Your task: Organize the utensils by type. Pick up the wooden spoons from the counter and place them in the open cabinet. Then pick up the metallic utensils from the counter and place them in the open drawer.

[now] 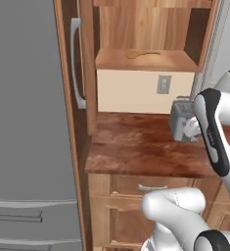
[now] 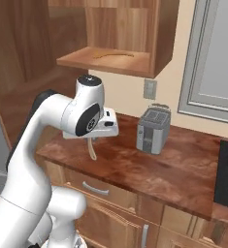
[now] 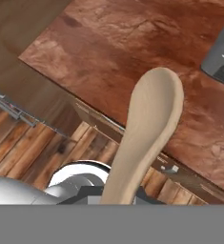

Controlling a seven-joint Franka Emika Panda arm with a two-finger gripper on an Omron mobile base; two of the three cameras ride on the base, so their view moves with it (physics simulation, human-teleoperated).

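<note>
My gripper [image 2: 90,139] hangs over the counter's [image 2: 173,169] left end, shut on the pale beige wooden spoon [image 2: 91,149], which dangles bowl-down. In the hand view that spoon [image 3: 149,128] rises from between the fingers, above the counter [image 3: 108,47] edge. An orange-brown wooden spoon [image 1: 142,54] lies flat on the shelf of the open cabinet [image 1: 146,62] above the counter [image 1: 136,147]. From the right base view the same spoon [image 2: 113,54] rests on the cabinet [image 2: 105,63] shelf, up and right of my hand. The metallic utensils and the open drawer are out of view.
A grey toaster [image 2: 153,130] stands at the back of the counter, right of my hand, seen too in the left base view [image 1: 181,120]. A dark cooktop [image 2: 227,174] lies far right. The cabinet door [image 1: 82,63] stands open on the left beside a grey fridge [image 1: 23,122].
</note>
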